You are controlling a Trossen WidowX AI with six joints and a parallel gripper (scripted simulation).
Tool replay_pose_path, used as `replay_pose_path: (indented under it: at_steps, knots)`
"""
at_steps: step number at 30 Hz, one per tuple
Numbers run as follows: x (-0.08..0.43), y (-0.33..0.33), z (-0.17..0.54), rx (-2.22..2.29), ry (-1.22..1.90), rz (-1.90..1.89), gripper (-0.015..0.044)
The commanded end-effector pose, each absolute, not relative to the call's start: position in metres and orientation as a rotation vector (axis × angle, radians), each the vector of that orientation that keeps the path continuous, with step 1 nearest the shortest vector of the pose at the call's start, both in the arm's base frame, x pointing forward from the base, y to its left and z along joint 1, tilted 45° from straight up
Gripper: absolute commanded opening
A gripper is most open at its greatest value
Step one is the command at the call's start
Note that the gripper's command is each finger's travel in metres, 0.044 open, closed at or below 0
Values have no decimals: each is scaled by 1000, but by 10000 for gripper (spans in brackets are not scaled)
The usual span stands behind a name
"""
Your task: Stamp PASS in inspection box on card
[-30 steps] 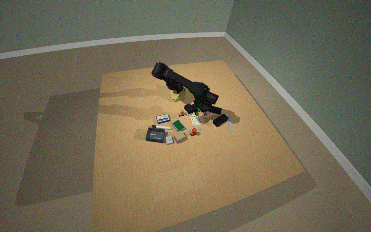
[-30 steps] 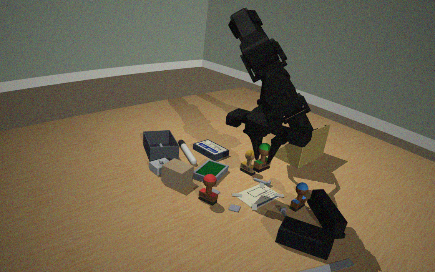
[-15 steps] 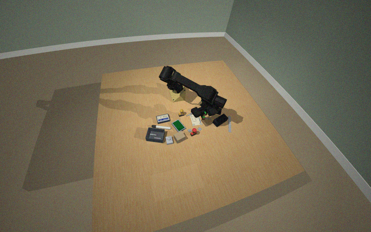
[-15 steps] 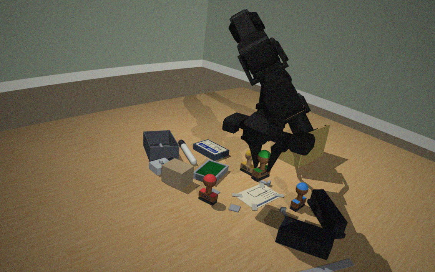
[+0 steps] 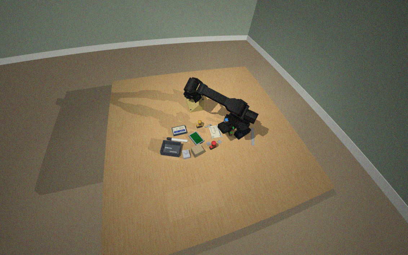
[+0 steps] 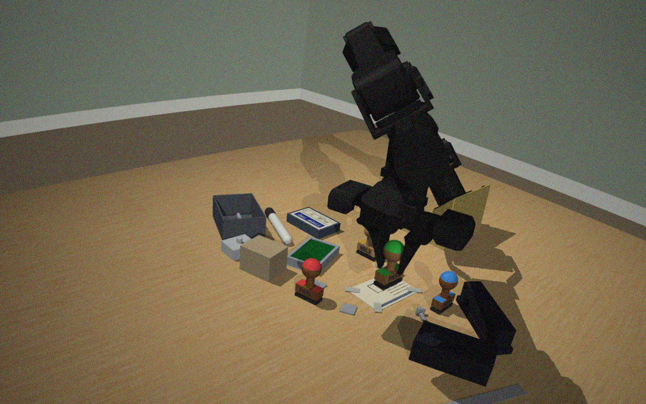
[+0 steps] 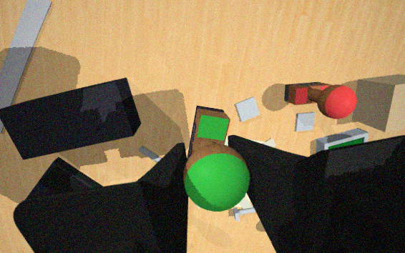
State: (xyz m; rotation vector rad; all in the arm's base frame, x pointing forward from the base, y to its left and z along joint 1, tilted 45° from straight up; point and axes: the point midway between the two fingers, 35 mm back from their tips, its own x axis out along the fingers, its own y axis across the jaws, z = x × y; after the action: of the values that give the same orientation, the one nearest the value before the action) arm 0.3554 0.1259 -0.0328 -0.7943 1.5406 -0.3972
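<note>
My gripper (image 5: 232,128) (image 6: 390,270) (image 7: 207,146) is shut on the PASS stamp (image 5: 231,132) (image 6: 393,248) (image 7: 217,182), whose knob is green. The stamp is off the bench, its base downward. In the exterior view its base overlaps the back of the white card (image 5: 215,135) (image 6: 366,296) (image 7: 245,202). In the wrist view the stamp and right finger hide most of the card, with the stamp toward the card's left side. The inspection box is partly covered in the exterior view; no print can be made out. The open green ink pad (image 5: 196,138) (image 6: 313,251) (image 7: 346,144) lies beside the card.
A red stamp (image 5: 213,143) (image 6: 311,266) (image 7: 337,101), blue stamp (image 5: 226,120) (image 6: 448,279) and yellow stamp (image 5: 199,122) stand around the card. A beige block (image 5: 198,150) (image 6: 263,258), dark tray (image 5: 171,154), marker (image 5: 179,140) and pad lid (image 5: 179,130) are near the pad. Black blocks (image 6: 452,352) stand near the blue stamp.
</note>
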Motion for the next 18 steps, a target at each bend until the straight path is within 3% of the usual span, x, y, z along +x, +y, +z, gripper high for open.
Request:
replay_pose_path:
  at_steps: [1, 18]
  knots:
    - [366, 132, -42, -793, 1541, -399, 0]
    - [382, 136, -62, -791, 1539, -399, 0]
